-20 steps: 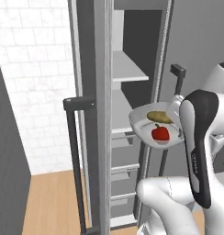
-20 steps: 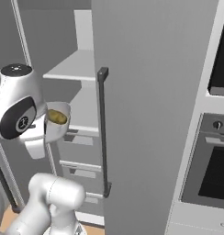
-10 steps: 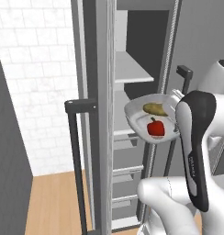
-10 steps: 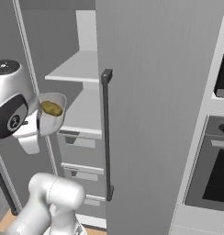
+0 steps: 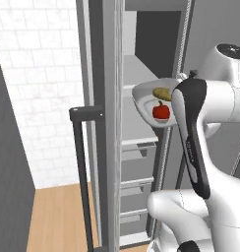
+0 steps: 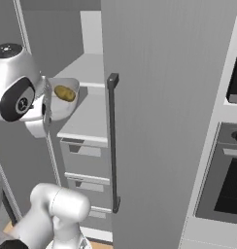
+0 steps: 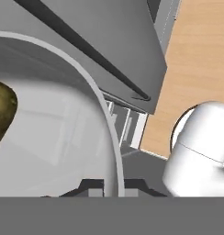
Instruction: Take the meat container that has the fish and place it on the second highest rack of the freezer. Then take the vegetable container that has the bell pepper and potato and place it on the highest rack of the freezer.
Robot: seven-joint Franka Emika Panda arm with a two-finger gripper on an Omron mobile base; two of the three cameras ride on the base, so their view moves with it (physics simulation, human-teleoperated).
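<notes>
While the arm reaches toward the open freezer (image 5: 141, 74), the left base view shows the vegetable container (image 5: 144, 96) held up at about 2 o'clock from the picture's centre, in front of the pale shelves. Inside it the potato (image 5: 162, 92) lies at 12 o'clock from the bell pepper (image 5: 161, 111) — the two just beside each other.

From the right base view, the container (image 6: 67, 85) sits at 10 o'clock, against the white wrist, with the potato (image 6: 65, 93) showing through its wall; the freezer's door handle (image 6: 112, 141) runs upright near the centre.

Looking along the hand, the gripper (image 7: 106, 186) is pinched narrow on the container's rim (image 7: 107, 124) — the potato (image 7: 2, 110) lies at 9 o'clock.
</notes>
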